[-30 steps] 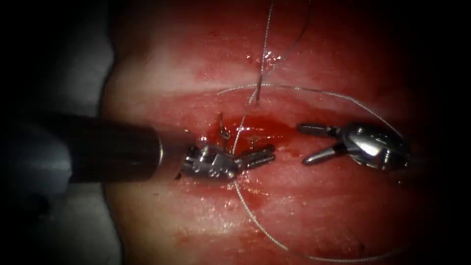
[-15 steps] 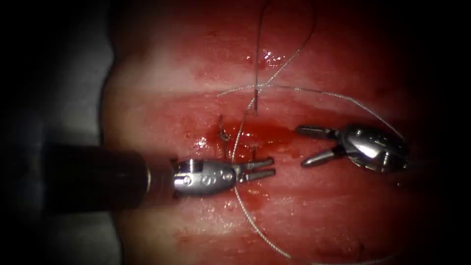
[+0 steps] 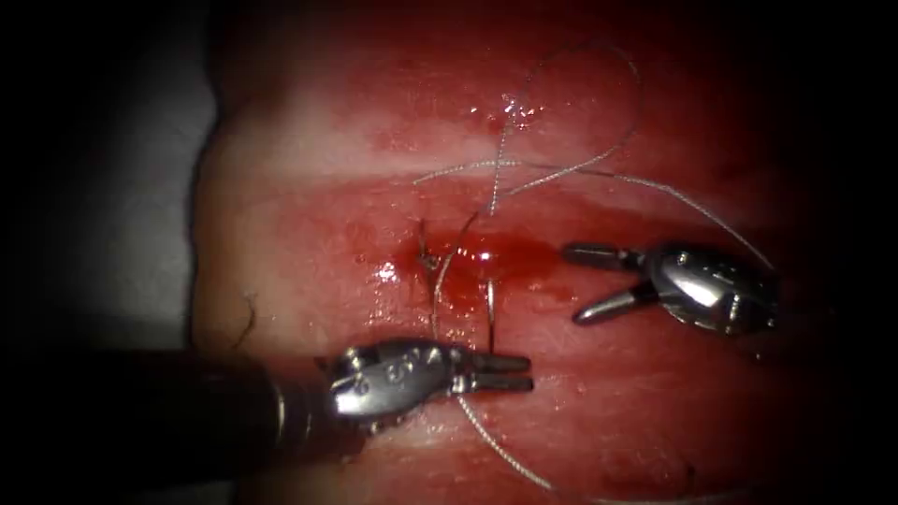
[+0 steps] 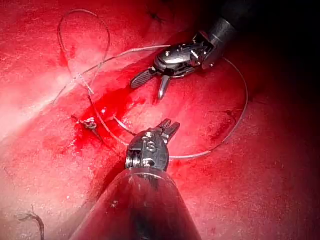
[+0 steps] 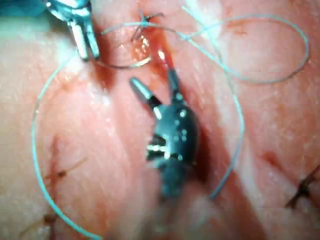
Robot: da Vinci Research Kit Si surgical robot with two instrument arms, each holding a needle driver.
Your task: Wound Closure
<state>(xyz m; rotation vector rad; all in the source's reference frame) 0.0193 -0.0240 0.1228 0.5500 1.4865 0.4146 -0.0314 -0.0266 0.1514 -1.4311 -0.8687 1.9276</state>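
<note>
My left tool (image 3: 505,371) lies low on the tissue (image 3: 309,234), just below the cut (image 3: 496,252), with its jaws shut on the thin curved needle (image 3: 490,313) near one end. The needle rises from the jaws to the red fluid (image 3: 514,251) at the cut; I cannot tell if its far end is still in the tissue. My right tool (image 3: 572,283) rests right of the cut, jaws open, holding nothing. Thread (image 3: 599,159) loops above the cut and sweeps round the right tool. The left tool (image 4: 170,127) holds the needle (image 4: 127,131); the needle (image 5: 125,66) arcs toward the cut.
A knotted earlier stitch (image 3: 427,257) sits at the cut's left end. More thread (image 3: 505,454) curves away below the left tool. A short dark thread end (image 3: 247,318) lies at the tissue's left edge beside grey cloth (image 3: 140,234). Older stitch marks (image 5: 300,192) show nearby.
The left tool has moved down the picture, away from the cut, and much more of the needle now shows between its jaws and the cut. The upper thread loop has slackened. The right tool stayed put.
</note>
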